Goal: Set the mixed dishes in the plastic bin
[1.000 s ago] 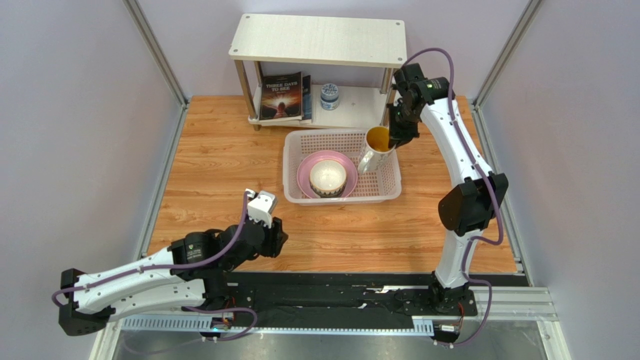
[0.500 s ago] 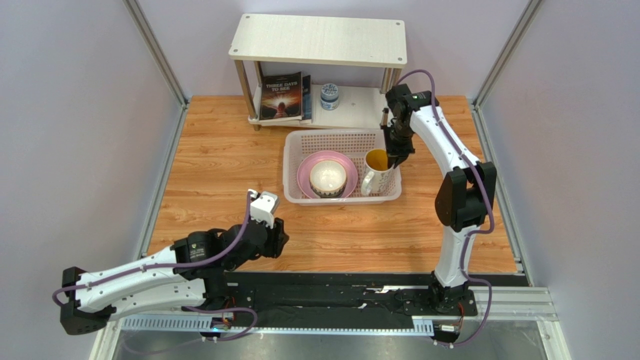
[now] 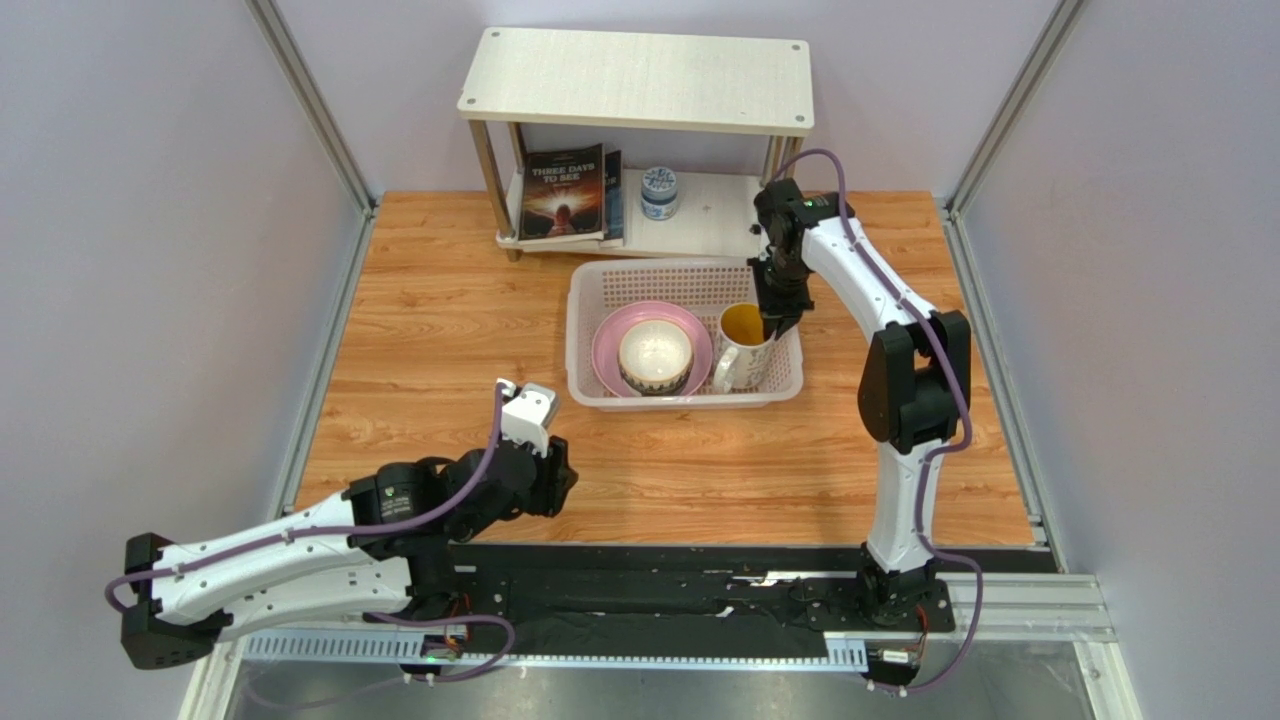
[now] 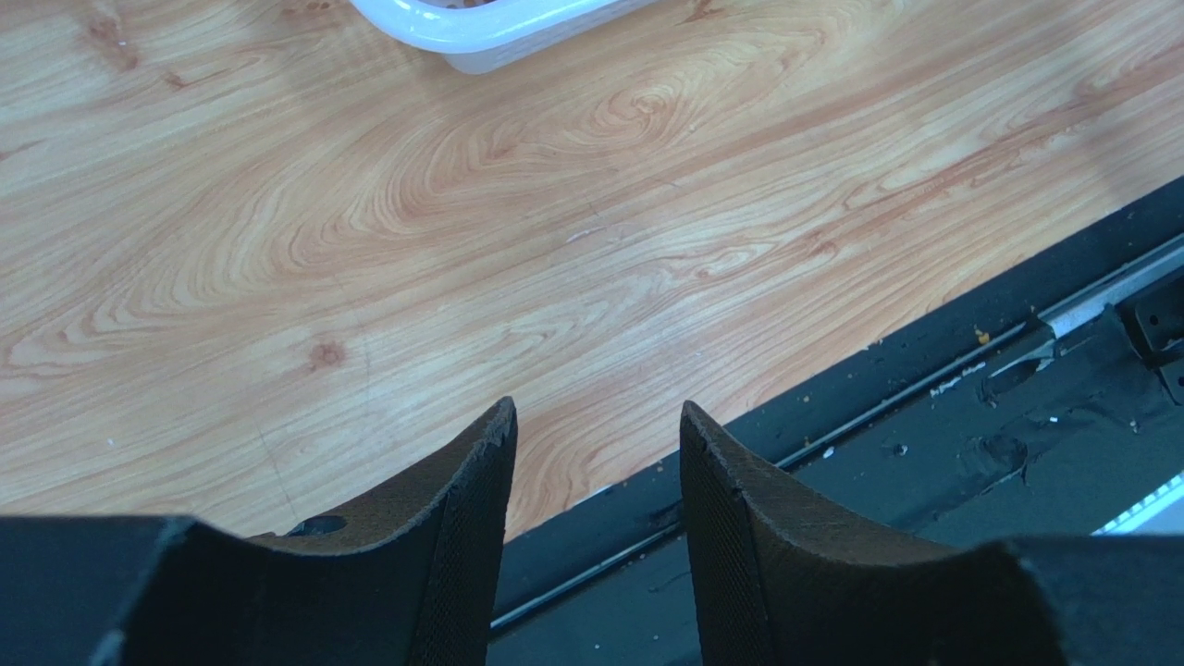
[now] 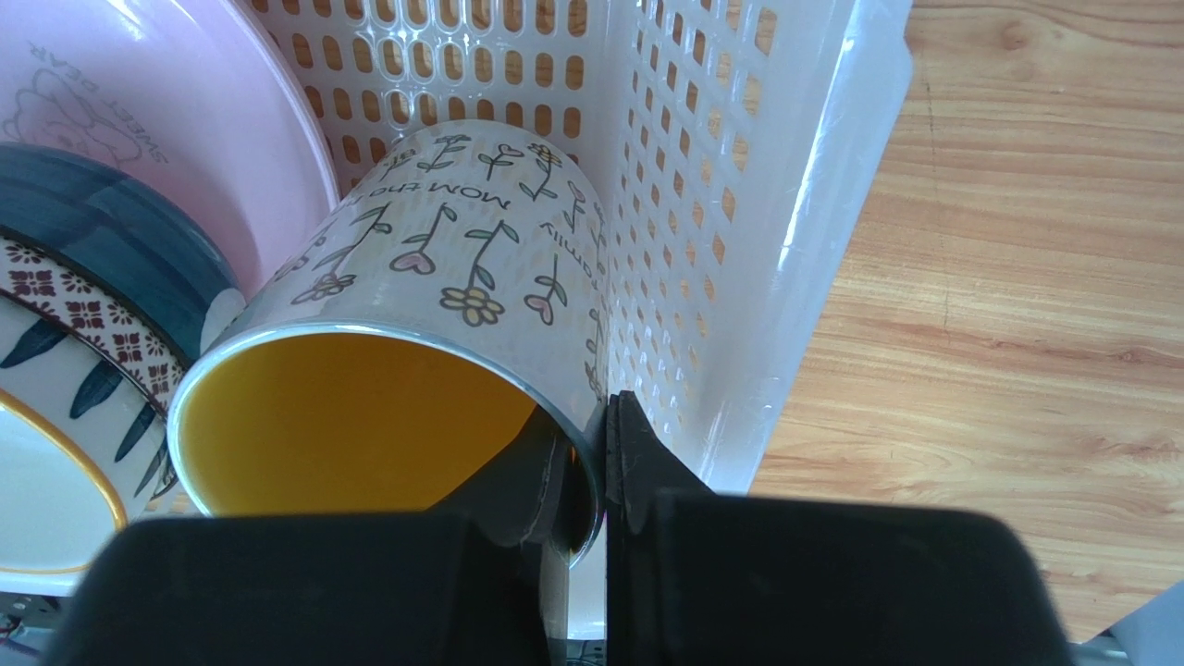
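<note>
The right hand [image 5: 591, 447] is pinched tight on the rim of the white mug [image 5: 459, 264], with one finger in the yellow inside and one outside. The mug is in the right end of the plastic bin [image 3: 676, 279], close to the side wall and just beside the pink plate [image 3: 613, 353], where a dark-patterned bowl [image 5: 97, 264] sits with a white bowl [image 3: 655, 351] inside it. The left hand [image 4: 598, 423] is about half open with nothing in it, low over the wooden counter [image 4: 417, 208], well apart from the bin.
</note>
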Robot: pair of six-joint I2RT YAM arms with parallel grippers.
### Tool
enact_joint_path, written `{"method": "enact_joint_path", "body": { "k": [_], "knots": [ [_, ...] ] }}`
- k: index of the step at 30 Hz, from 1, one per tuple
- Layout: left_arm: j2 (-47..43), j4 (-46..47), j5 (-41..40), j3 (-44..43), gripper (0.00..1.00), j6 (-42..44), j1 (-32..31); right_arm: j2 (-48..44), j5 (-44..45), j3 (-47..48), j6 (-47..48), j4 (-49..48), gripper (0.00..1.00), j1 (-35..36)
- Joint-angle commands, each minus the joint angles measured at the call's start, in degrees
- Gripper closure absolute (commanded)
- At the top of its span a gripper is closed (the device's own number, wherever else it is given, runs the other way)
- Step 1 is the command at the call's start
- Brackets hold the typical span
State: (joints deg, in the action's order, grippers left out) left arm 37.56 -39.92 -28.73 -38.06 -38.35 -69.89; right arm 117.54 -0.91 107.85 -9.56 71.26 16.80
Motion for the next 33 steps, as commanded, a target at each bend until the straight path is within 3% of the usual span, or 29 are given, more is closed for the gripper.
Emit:
{"method": "enact_joint_path", "body": {
  "k": [1,9,18,19,20,21,28,31,33],
  "knots": [
    [0.06,-0.24,0.61,-0.52,0.47,-1.03,0.01,-2.22,3.10,-0.97,1.56,-5.43,1.00,-0.01],
    [0.32,-0.51,0.69,-0.26,0.48,-1.73,0.01,-1.26,4.68,-2.39,2.01,-7.02,1.00,0.69],
    [0.93,-1.56,-0.80,-0.87,0.46,-3.31,0.01,-9.06,3.02,-6.16,-4.31,-6.58,0.43,1.48],
    [1.02,-1.91,-1.06,-1.22,0.46,-3.49,0.01,-9.77,2.67,-6.16,-4.67,-6.23,0.43,1.75],
    [1.28,-2.18,-1.32,-1.48,0.33,-3.84,0.01,-10.74,2.06,-6.16,-5.20,-6.14,0.43,1.92],
    [1.55,-2.26,-1.50,-1.66,0.30,-4.01,0.01,-11.53,1.70,-6.16,-6.25,-6.22,0.39,2.01],
    [1.81,-4.37,-4.40,-4.30,0.29,-5.86,0.01,-18.04,-2.60,-3.27,-11.17,-4.82,0.31,2.54],
    [1.73,-7.62,-6.60,-6.66,0.23,-9.10,0.10,-20.23,-4.45,1.38,-13.72,-1.93,0.30,2.71],
    [2.08,-11.40,-3.72,-9.39,0.15,-10.34,3.60,-25.47,-4.81,0.70,-16.61,-2.88,0.30,2.89]
  ]
}}
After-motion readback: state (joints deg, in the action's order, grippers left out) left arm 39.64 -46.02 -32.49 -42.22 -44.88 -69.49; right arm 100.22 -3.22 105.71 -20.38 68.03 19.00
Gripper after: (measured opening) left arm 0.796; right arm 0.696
